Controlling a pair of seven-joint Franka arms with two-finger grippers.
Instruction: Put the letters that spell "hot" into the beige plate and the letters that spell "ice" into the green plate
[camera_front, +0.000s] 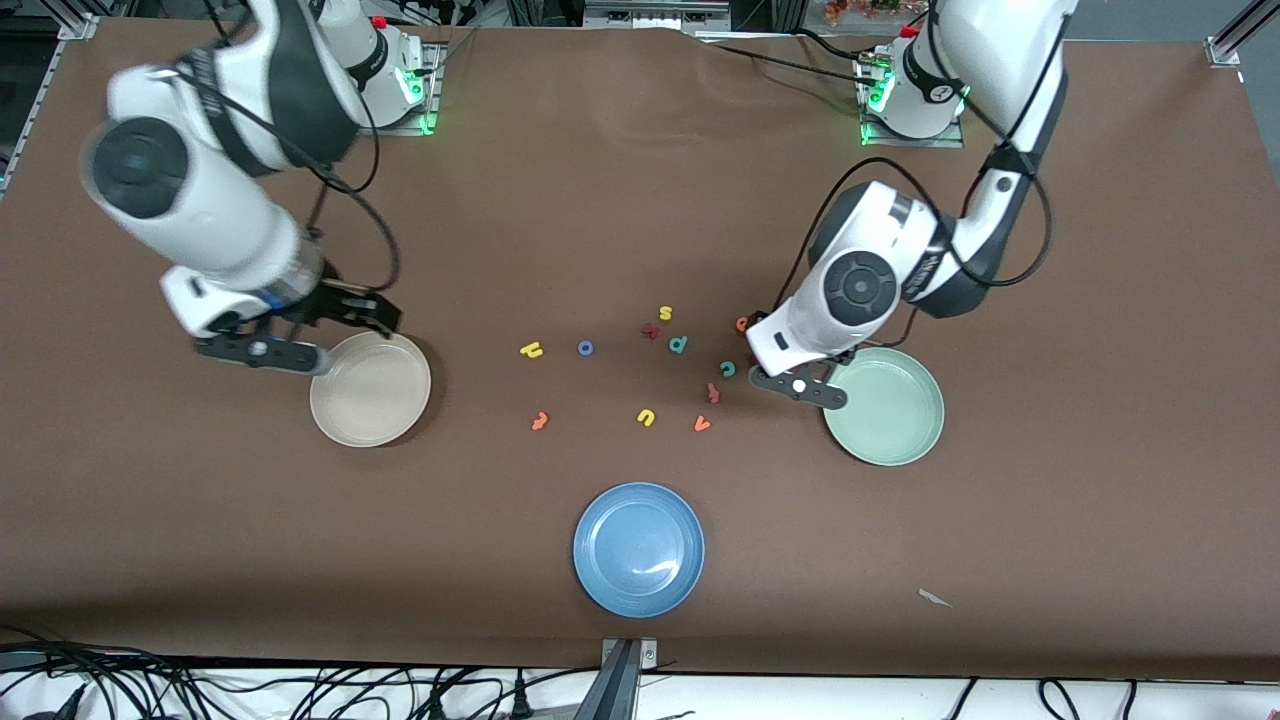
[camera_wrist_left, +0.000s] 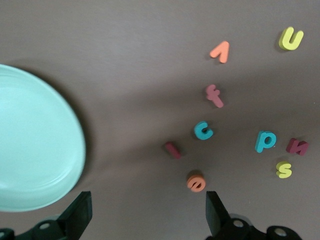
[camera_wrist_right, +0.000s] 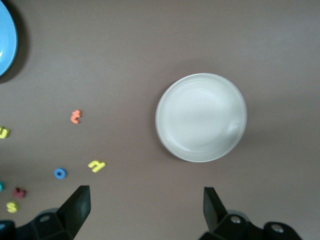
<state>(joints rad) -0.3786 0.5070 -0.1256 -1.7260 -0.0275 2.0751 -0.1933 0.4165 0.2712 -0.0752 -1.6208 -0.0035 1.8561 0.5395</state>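
Observation:
The beige plate (camera_front: 370, 390) (camera_wrist_right: 201, 117) is empty at the right arm's end. My right gripper (camera_wrist_right: 145, 212) (camera_front: 352, 310) hangs open beside it, holding nothing. The yellow h (camera_front: 531, 349) (camera_wrist_right: 96, 165), blue o (camera_front: 585, 348) (camera_wrist_right: 60, 173) and orange t (camera_front: 540, 421) (camera_wrist_right: 75, 116) lie mid-table. The green plate (camera_front: 885, 410) (camera_wrist_left: 35, 145) is empty at the left arm's end. My left gripper (camera_wrist_left: 147, 215) is open above bare cloth between that plate and the orange e (camera_wrist_left: 196, 182) (camera_front: 742, 323). The dark red i (camera_wrist_left: 173, 149) and teal c (camera_wrist_left: 203, 131) (camera_front: 728, 369) lie close by.
A blue plate (camera_front: 638, 548) sits nearest the front camera. Other loose letters are a yellow u (camera_front: 646, 417), orange v (camera_front: 702, 424), salmon t-like letter (camera_front: 713, 393), teal p (camera_front: 678, 344), yellow s (camera_front: 665, 313) and a dark red letter (camera_front: 650, 330).

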